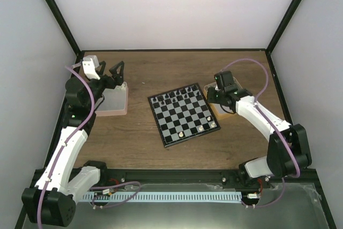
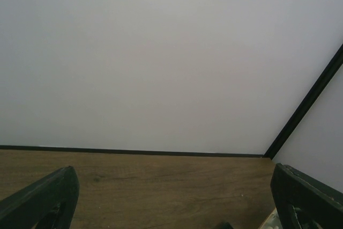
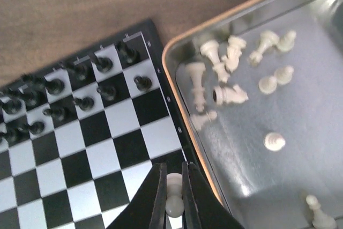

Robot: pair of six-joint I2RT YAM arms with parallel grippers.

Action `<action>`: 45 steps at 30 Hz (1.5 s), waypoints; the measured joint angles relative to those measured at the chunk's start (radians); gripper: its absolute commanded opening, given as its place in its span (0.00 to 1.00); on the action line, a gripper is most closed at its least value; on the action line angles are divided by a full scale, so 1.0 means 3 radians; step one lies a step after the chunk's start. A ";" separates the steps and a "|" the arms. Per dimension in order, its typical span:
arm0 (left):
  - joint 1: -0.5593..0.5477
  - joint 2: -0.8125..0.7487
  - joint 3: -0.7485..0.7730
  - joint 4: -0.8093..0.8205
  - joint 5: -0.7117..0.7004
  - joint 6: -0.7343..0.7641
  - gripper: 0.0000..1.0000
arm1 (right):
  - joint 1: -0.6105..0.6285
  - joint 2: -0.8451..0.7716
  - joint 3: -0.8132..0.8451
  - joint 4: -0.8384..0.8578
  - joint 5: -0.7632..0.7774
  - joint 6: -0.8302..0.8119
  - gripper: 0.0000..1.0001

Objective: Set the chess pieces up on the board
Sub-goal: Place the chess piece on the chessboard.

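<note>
At the right edge of the board (image 3: 102,148), right where it meets the orange rim of the metal tray (image 3: 311,95), the right gripper (image 3: 172,172) has its fingers pinched tight on one cream-white chess piece (image 3: 174,205). It looks like a pawn, but it's half hidden between the fingers, so don't quote me.

The rest of the loose white pieces (image 3: 222,73) lie scattered on their sides in the tray by the table's right edge. The black chessmen (image 3: 80,87) are lined up along the board's far edge, and a handful of white pieces (image 1: 201,128) stand near its near-right corner. So my guess is the job is barely started on the white side.

The left gripper (image 1: 111,71) hangs wide and empty above the pink tray (image 1: 115,103) near the table's (image 1: 139,73) left edge, pointing at the back wall.

What worries me:
- The piece is tiny and the grip is only a thin pinch, so it could twist or pop out on the way over.
- It's just beside the tray rim, though high enough that a sideways move should clear it.
- The target squares sit close to whites that are already standing, and the fat fingers could knock those over.
- If it's let go while tilted, it'll just topple.
</note>
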 measured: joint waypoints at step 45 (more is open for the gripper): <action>0.0000 0.0015 -0.0001 0.0003 -0.0006 -0.0001 1.00 | 0.0754 0.0365 -0.0465 -0.0244 0.0181 0.0203 0.07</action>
